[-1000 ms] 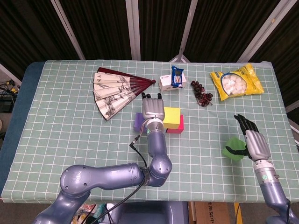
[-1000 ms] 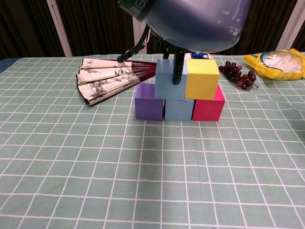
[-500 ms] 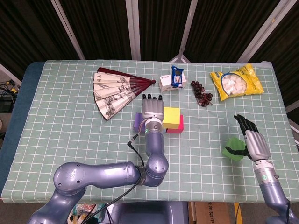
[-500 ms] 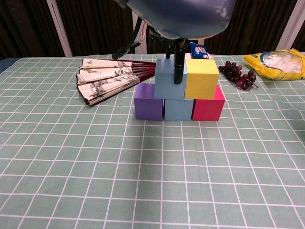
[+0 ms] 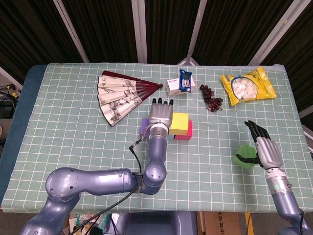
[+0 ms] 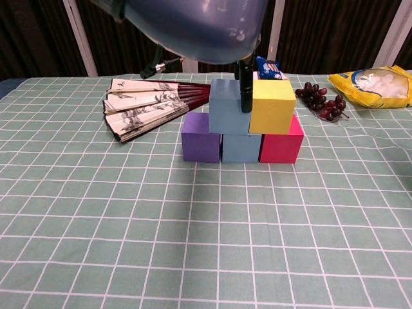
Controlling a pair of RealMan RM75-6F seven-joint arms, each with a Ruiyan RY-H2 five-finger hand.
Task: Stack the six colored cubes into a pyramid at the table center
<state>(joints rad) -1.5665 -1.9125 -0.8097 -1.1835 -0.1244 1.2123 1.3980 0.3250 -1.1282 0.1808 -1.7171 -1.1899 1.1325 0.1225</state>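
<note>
At the table's middle a purple cube (image 6: pixel 201 137), a blue cube (image 6: pixel 241 147) and a pink cube (image 6: pixel 282 143) stand in a row. On them sit a grey-blue cube (image 6: pixel 228 106) and a yellow cube (image 6: pixel 273 105), side by side. My left hand (image 5: pixel 161 114) hovers over the grey-blue cube with its fingers spread. One of its fingers (image 6: pixel 246 93) hangs down in front of the seam between the two upper cubes. At the right, my right hand (image 5: pixel 263 147) hovers open by a green cube (image 5: pixel 244 155) on the cloth.
A folding fan (image 5: pixel 120 95) lies behind the stack to the left. A snack box (image 5: pixel 180 83), dark grapes (image 5: pixel 211 98) and a yellow bag (image 5: pixel 247 85) lie along the back. My left arm (image 6: pixel 193 26) fills the top of the chest view.
My left hand has drifted a little right and back over the stack, and its arm has swung left. The hanging finger slid from the grey-blue cube's face to the seam. The right hand is still.
</note>
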